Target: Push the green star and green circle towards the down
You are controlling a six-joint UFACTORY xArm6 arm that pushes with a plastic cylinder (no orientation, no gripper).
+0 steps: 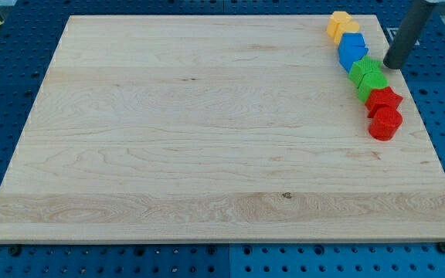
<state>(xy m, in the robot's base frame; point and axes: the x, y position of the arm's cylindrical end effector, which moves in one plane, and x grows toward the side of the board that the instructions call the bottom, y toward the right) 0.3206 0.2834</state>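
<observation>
- Right now the blocks stand in one tight chain at the view's upper right of the wooden board point(207, 131), each touching the next.
- From the view's top the chain runs: two yellow blocks point(341, 26), shapes hard to tell apart; two blue blocks point(351, 51); the green pair; then a red star point(384, 98) and a red rounded block point(385, 123).
- Of the green pair, the upper green block point(365, 69) and the lower green block point(372, 83) overlap in this view, so I cannot say which is the star and which the circle.
- My tip point(394, 66) sits just beside the upper green block, on the view's right, near the board's edge; contact cannot be confirmed.
- No fingers exist on this rod, so there is nothing open or closed to report.
- Judging by that placement, a downward push would need the tip above the greens, and the red blocks below would likely be carried along.
</observation>
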